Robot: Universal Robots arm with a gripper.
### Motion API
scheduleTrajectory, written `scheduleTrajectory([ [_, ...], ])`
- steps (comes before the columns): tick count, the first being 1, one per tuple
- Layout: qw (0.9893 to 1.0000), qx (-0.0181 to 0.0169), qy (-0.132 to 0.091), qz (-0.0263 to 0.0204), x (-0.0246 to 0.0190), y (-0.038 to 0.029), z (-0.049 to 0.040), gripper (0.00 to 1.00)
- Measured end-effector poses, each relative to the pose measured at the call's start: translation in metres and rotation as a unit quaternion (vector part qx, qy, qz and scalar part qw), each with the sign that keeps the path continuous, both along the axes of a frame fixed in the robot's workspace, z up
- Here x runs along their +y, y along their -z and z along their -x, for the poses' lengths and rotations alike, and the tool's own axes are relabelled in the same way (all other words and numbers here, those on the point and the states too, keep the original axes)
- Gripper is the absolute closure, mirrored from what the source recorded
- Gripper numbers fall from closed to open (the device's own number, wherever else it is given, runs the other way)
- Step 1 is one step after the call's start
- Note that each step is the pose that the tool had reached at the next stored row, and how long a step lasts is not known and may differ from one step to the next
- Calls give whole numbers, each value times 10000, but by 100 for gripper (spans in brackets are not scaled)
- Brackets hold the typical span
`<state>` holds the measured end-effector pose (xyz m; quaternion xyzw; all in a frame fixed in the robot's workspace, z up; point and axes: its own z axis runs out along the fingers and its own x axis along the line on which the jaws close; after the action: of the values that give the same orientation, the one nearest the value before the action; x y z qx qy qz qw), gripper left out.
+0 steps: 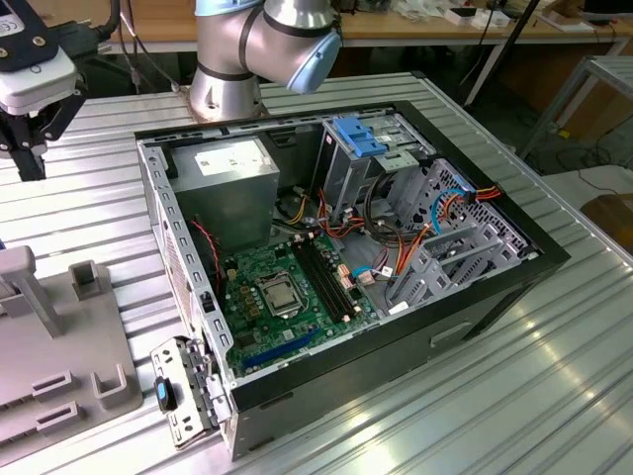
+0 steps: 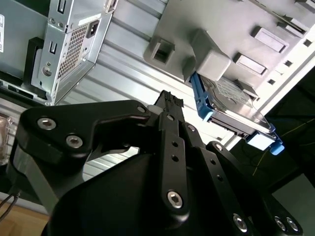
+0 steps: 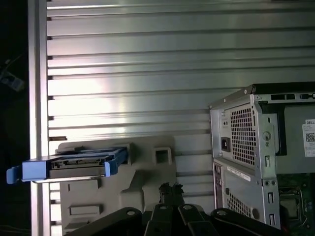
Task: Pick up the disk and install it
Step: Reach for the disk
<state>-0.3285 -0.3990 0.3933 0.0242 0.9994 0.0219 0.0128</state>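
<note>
On the fixture [image 3: 142, 184], the disk [image 3: 74, 164] stands on its long edge.

open computer case [image 1: 475, 307] lying on a ribbed metal table [image 1: 514, 416]; green motherboard [image 1: 287, 297] and grey power supply [image 1: 223, 188] inside; grey plastic holder [image 1: 59, 376] beside it

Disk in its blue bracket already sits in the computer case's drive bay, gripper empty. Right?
Not quite. The disk rests on the grey fixture outside the computer case, as both wrist views show. The gripper is indeed empty.
</note>
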Motion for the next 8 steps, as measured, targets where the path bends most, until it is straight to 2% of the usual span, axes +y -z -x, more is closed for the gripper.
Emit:
scheduleTrajectory([
  [5,10000,0,-40,0,13,0,141,89],
  [8,10000,0,-53,0,39,0,236,89],
])
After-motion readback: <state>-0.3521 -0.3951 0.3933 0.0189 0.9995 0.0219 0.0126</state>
